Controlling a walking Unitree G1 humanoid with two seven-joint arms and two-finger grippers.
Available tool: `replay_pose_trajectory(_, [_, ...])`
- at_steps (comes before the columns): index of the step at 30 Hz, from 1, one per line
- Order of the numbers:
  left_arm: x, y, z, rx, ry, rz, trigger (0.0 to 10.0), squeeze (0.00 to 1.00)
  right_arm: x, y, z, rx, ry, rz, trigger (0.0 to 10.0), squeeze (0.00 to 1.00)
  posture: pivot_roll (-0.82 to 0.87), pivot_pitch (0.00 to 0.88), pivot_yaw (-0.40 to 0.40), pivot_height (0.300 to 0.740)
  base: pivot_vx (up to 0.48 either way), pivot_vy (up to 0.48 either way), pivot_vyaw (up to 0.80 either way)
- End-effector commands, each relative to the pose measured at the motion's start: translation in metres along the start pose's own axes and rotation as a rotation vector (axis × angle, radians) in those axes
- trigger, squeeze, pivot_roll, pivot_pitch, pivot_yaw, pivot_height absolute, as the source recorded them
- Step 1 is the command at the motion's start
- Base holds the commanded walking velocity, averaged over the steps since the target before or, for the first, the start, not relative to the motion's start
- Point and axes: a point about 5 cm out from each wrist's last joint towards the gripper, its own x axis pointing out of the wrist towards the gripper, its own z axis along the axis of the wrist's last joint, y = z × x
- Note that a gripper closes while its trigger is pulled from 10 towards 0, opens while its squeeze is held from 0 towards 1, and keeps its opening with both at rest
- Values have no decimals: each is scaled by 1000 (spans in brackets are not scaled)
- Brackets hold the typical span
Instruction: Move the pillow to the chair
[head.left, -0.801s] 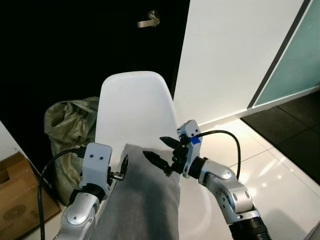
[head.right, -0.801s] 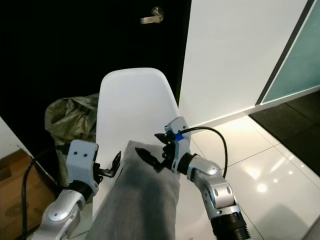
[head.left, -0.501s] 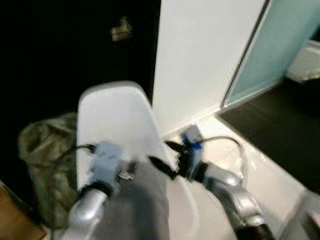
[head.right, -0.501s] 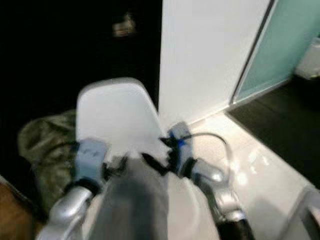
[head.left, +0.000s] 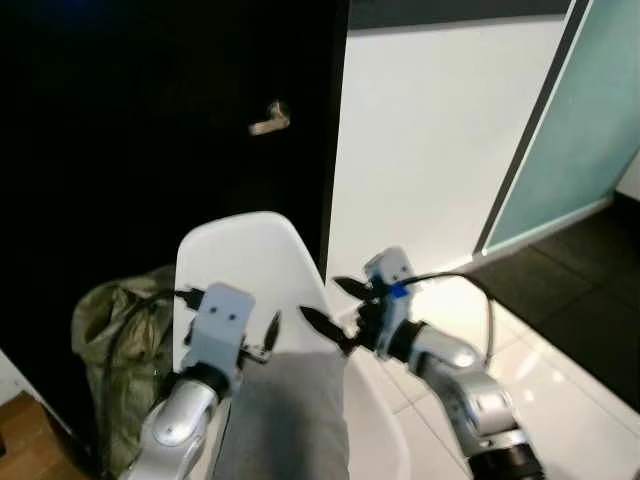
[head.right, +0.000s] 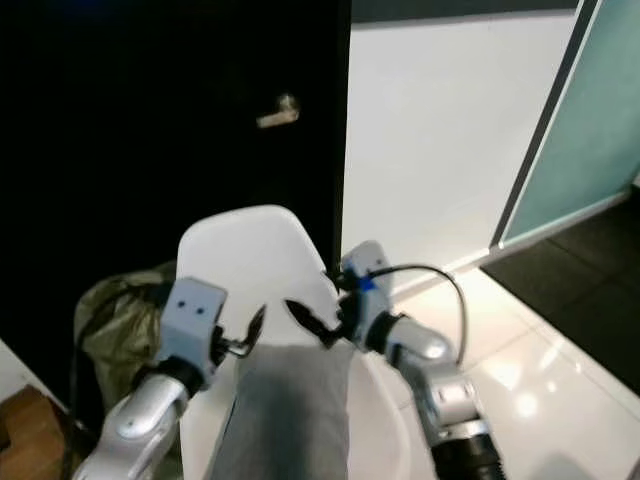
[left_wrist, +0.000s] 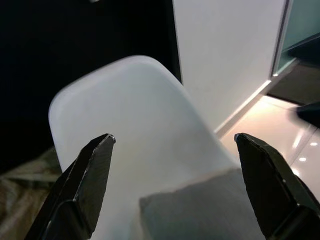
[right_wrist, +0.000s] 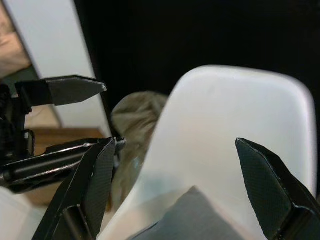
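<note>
Two shiny silver arms, round joints. Left tool (head.left: 268, 335): pale grey box with two dark dots, black pointy fingers. Right tool (head.left: 330, 305): same, blue mark. Black cables loop behind.

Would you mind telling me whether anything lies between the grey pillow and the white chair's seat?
Nothing visible does. The pillow already lies along the chair, its far end against the backrest, with the left hand and right hand open beside that end.
</note>
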Motion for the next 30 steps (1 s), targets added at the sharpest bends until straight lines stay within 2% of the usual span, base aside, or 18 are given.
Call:
replay_pose_trajectory(1, [-2, 2, -7, -16, 40, 2, 10000, 0, 0, -1, -7, 9, 40, -12, 10000, 0, -138, 3, -59, 697, 0, 0, 0])
replay_pose_trajectory(10, [-2, 1, -10, -23, 54, 3, 10000, 0, 0, 0, -10, 9, 56, -4, 10000, 0, -137, 0, -62, 697, 0, 0, 0])
replay_pose_trajectory(30, [-2, -2, -9, -15, 61, -21, 10000, 0, 0, -2, -11, 6, 69, -17, 10000, 0, -141, 0, -62, 697, -358, 0, 0])
